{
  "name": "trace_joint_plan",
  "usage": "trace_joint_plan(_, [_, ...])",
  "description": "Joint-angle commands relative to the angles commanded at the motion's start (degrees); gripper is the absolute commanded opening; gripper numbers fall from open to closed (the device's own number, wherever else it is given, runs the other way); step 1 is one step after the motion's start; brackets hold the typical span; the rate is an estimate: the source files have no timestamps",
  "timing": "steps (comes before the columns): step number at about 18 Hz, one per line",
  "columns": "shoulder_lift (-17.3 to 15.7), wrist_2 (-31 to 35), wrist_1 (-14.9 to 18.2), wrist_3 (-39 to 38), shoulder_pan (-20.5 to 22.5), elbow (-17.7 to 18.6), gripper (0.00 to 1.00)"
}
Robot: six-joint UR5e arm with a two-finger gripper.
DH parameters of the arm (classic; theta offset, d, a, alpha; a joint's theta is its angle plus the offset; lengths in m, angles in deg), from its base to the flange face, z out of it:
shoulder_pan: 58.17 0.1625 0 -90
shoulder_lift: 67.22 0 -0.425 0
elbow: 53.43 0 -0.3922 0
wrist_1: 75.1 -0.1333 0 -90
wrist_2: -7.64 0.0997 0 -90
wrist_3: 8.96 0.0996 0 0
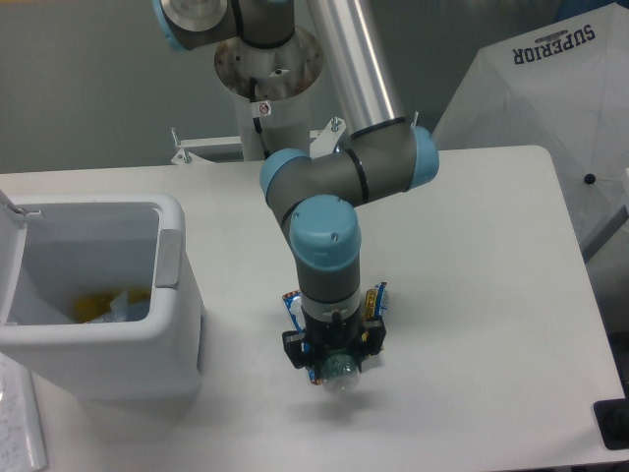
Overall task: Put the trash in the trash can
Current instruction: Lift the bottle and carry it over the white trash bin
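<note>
White surface with rounded corners fills most of frame. Plain grey wall behind, upper left. White umbrella, "SUPERIOR" printed on it, upper right. Small black object at lower right edge. Paper sheet lower left corner. Even, soft light.

The trash can stands at the near left, lid swung open — its mouth is unobstructed from above. Between its grey-latched right wall and the gripper lies bare table — only that wall blocks a low leftward path.
</note>
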Motion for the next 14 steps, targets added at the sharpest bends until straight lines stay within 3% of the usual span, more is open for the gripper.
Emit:
trace_joint_plan(4, [-3.86,-1.31,0.00,-0.17,1.41,-4.13,0.64])
trace_joint_plan(9, [-6.15,-6.23,-0.52,-0.27,1.59,-10.19,0.64])
trace_joint_plan(13, [-8.44,-8.96,-6.23,-0.26,0.71,-12.31,0.64])
trace_joint_plan(14, [-9.23,-9.66,-6.42,-0.35,0.01,-12.57,0.64])
